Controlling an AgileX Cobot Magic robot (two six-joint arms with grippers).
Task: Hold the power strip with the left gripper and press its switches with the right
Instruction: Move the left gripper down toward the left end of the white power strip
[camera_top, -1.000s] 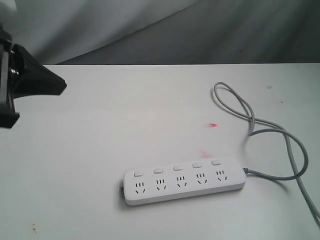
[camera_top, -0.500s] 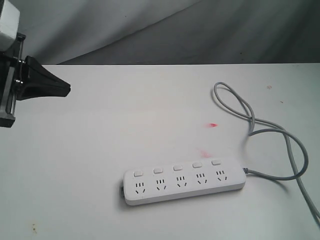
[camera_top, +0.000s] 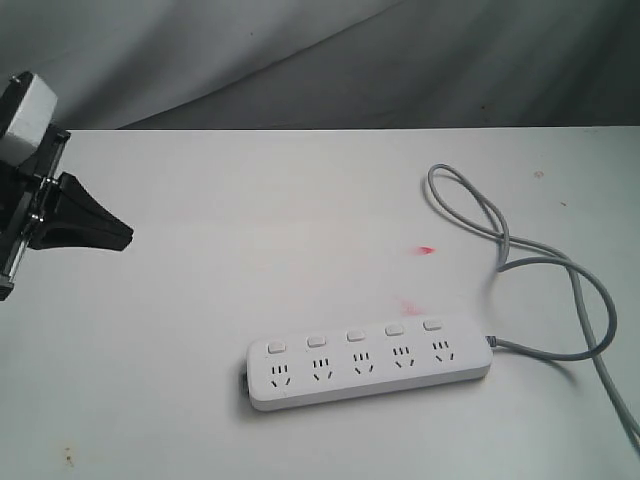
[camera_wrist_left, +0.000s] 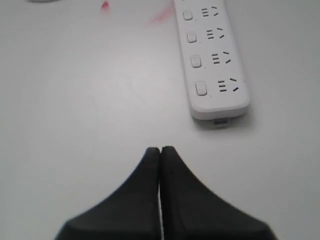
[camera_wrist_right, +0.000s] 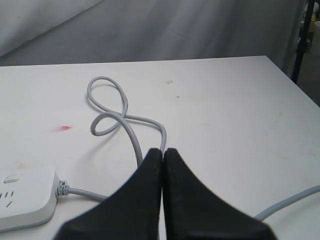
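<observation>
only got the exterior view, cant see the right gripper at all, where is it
Observer: The right wrist view has the right gripper near the grey cord, by the cord end of the power strip.
Operator: open or shut
Observer: Shut, fingers pressed together, nothing between them.
Operator: and the left one
Observer: The left gripper is shut too, short of the strip's free end, not touching it.
</observation>
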